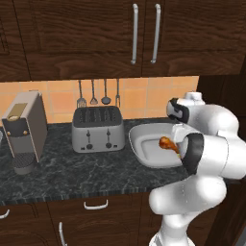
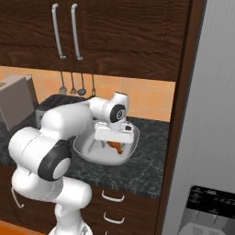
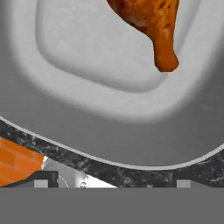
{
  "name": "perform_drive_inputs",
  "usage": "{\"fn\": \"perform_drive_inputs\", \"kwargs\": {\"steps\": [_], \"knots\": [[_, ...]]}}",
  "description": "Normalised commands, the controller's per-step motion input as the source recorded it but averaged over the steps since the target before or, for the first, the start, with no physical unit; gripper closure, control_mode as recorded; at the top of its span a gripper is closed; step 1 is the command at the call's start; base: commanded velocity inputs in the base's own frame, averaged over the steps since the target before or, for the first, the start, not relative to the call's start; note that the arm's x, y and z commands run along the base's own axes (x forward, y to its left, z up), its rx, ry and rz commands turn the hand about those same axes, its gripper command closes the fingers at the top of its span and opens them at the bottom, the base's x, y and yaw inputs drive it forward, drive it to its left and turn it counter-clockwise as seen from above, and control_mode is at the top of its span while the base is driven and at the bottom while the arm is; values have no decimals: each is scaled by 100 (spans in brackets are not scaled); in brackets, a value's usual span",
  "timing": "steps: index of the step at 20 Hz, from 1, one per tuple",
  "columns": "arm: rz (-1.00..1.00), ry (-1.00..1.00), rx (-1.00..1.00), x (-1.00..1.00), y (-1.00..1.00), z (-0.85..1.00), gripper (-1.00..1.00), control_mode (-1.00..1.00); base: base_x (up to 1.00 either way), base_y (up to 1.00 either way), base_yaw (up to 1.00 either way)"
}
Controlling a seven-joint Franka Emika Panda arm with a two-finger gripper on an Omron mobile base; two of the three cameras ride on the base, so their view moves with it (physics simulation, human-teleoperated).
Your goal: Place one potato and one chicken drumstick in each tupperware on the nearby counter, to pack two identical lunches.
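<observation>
Orange-brown chicken drumstick [image 3: 148,22] lies inside the pale tupperware [image 3: 87,127] on the counter [image 1: 72,173] (bone end toward the rim); the gripper [image 3: 113,181] hovers above, jaws spread wide, empty.

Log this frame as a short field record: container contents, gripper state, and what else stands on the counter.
tupperware: on the counter, right of the toaster
contents: one chicken drumstick lying inside; no potato visible in it
gripper: open, above the tupperware, holding nothing
toaster: silver, four slots, beside the tupperware
coffee machine: at the left end of the counter
utensils: hanging on the tiled wall behind the toaster
</observation>
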Motion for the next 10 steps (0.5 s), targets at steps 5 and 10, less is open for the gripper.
{"fn": "perform_drive_inputs", "kwargs": {"steps": [5, 10], "knots": [[0, -8, 0, -100, 38, 40, -100, -100, 0, 0, 0], [0, -11, 0, -100, 39, 89, -100, -100, 0, 0, 0]]}}
